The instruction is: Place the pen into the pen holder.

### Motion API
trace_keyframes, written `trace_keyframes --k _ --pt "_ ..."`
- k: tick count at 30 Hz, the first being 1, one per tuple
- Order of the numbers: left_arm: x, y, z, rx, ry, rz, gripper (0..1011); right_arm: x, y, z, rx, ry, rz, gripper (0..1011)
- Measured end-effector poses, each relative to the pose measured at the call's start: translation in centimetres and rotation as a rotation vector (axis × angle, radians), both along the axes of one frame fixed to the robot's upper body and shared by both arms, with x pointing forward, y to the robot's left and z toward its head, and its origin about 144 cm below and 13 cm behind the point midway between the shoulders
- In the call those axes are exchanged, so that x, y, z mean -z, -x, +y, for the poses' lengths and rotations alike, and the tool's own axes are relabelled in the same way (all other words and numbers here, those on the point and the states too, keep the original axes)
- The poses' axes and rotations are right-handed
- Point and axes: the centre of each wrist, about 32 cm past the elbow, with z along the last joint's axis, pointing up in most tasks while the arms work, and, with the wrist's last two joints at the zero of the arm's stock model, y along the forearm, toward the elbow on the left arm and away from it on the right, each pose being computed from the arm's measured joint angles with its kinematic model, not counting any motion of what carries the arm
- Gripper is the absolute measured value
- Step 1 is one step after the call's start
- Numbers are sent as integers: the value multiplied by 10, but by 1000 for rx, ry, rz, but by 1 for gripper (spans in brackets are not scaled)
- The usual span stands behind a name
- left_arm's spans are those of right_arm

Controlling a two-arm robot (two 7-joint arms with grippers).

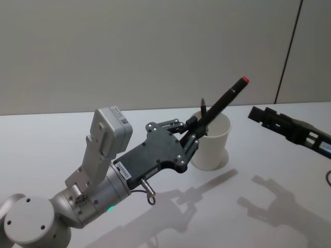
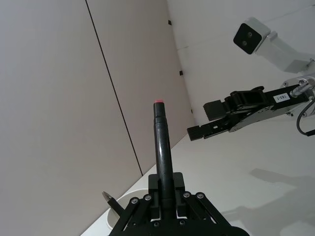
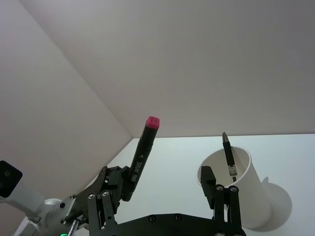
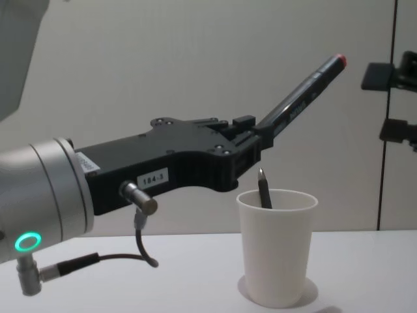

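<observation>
My left gripper [image 1: 192,135] pinches the black red-capped pen [image 1: 226,99] by its lower end. The pen's long axis slants up and forward from the jaws, and the white paper cup [image 1: 213,150] stands just below them. The right gripper [image 1: 257,114], jaws spread, hangs farther off.

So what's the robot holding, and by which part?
The left gripper holds the black pen near its lower end; the right gripper holds nothing.

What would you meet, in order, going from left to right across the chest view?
The left gripper, shut on the pen → cup → right gripper, open. The pen slants over the cup, so it has no place in the order.
</observation>
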Motion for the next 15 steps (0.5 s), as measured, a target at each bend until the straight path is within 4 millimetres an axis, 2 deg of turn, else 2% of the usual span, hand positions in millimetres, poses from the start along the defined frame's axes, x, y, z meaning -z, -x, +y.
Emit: trace_keyframes --k 15 --pt "0 0 0 0 0 0 173 5 -8 27 2 -49 6 1001"
